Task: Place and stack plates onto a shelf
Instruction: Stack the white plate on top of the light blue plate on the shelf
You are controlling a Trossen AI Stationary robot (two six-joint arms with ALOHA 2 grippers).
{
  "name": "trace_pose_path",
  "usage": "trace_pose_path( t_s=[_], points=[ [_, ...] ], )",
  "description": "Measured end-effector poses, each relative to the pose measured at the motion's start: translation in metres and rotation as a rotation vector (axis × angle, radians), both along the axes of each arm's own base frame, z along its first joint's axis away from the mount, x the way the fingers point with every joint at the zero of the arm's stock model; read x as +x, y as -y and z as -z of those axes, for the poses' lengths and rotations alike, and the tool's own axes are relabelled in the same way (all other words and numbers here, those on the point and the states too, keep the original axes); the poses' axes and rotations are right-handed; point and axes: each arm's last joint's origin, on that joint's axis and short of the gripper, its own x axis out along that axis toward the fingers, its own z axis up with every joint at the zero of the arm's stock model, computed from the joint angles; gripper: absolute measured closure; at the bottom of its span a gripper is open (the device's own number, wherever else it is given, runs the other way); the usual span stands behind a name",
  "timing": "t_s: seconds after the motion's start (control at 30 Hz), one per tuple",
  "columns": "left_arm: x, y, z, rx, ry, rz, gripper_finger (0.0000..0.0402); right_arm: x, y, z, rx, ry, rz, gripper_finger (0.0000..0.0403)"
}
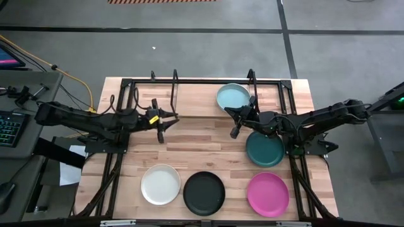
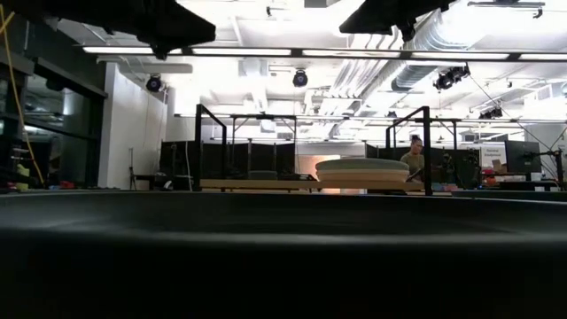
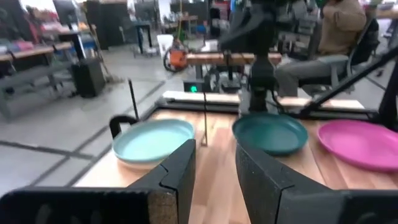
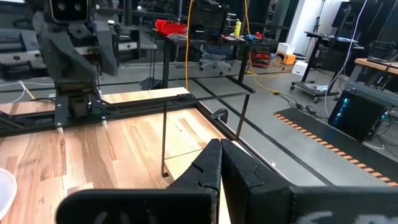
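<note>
Hovering over the middle of the surface, the right gripper point(image 1: 235, 131) has its fingers pressed together on nothing, just left of the dark teal plate point(image 1: 265, 149) and near the shelf point(image 1: 189, 107). The left gripper point(image 1: 163, 128) hangs opposite it, left of centre, fingers slightly spread and empty.

On the shelf's right half lies the light teal plate point(image 1: 233, 96), flat and face up; a pale rim shows under it in the left wrist view, though what it belongs to is hard to make out. The right arm crosses the dark teal plate's far edge, hiding part of it. Along the near edge the white plate point(image 1: 160, 184), black plate point(image 1: 204, 192) and magenta plate point(image 1: 267, 193) lie flat in a row from left to right, apart from one another. Being round, none has a long axis.

A dark blurred mass fills the lower half of the low view, with the shelf board and its load showing above it.

The wooden surface point(image 1: 196, 148) is edged by a black tube frame. Beyond it are a grey floor, benches, and a seated person point(image 3: 329, 37).
</note>
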Motion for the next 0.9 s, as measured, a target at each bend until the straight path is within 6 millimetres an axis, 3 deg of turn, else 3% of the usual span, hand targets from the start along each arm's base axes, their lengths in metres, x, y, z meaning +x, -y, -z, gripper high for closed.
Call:
trace_pose_path(
  t_s=[0.2, 0.33, 0.43, 0.7, 0.9],
  points=[
    [0.004, 0.003, 0.009, -0.086, -0.053, 0.047, 0.0298, 0.0, 0.0, 0.0, 0.001, 0.001, 0.0, 0.0402],
    [0.004, 0.019, 0.008, -0.259, -0.048, 0.356, 0.0298, 0.0, 0.0, 0.0, 0.0, 0.0, 0.0, 0.0402],
    [0.001, 0.034, 0.014, -0.377, -0.127, 0.475, 0.0298, 0.0, 0.0, 0.0, -0.001, 0.0, 0.0, 0.0402],
    [-0.015, 0.073, 0.055, -0.61, -0.54, 0.397, 0.0298, 0.0, 0.0, 0.0, 0.001, 0.001, 0.0, 0.0402],
    [-0.022, 0.101, 0.081, -0.578, -0.728, 0.374, 0.0298, 0.0, 0.0, 0.0, 0.002, 0.001, 0.0, 0.0402]
  ],
)
